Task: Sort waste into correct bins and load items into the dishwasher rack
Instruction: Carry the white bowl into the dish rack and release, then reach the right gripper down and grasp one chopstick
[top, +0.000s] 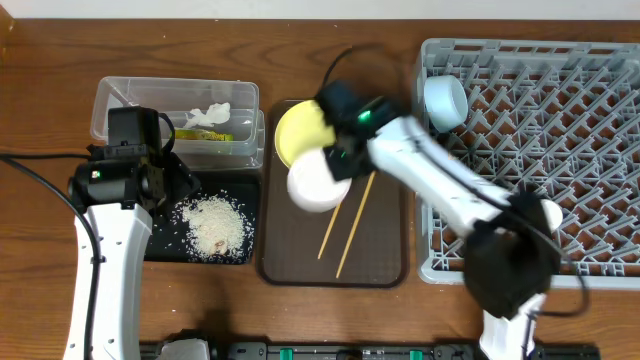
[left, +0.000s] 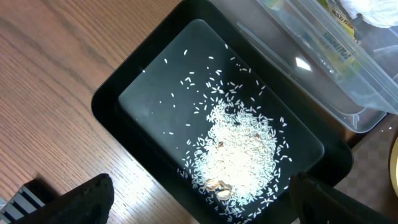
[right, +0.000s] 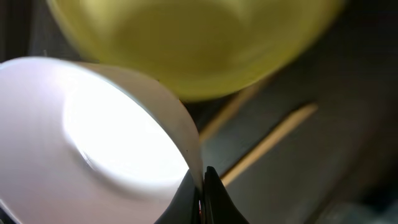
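My right gripper (top: 337, 160) (right: 202, 186) is shut on the rim of the white bowl (top: 318, 182) (right: 93, 137), holding it tilted over the round yellow plate (top: 296, 135) (right: 199, 43). Two wooden chopsticks (top: 350, 225) (right: 267, 146) lie beside it. My left gripper (top: 172, 180) (left: 205, 205) is open and empty above the black tray (top: 160, 245) (left: 124, 93), which holds the rice grains (top: 215, 225) (left: 239, 155). The clear tub (top: 130, 100) (left: 348, 81) holds the white tissue (top: 210, 113) and the yellow-green wrapper (top: 205, 134) (left: 339, 43). A light blue bowl (top: 445, 100) lies in the grey dishwasher rack (top: 560, 150). I see no small cup.
The plate and chopsticks are on a dark brown serving tray (top: 385, 260) between the black tray and the rack. Bare wooden table (top: 300, 50) runs along the back. The right arm reaches across the rack's front left corner.
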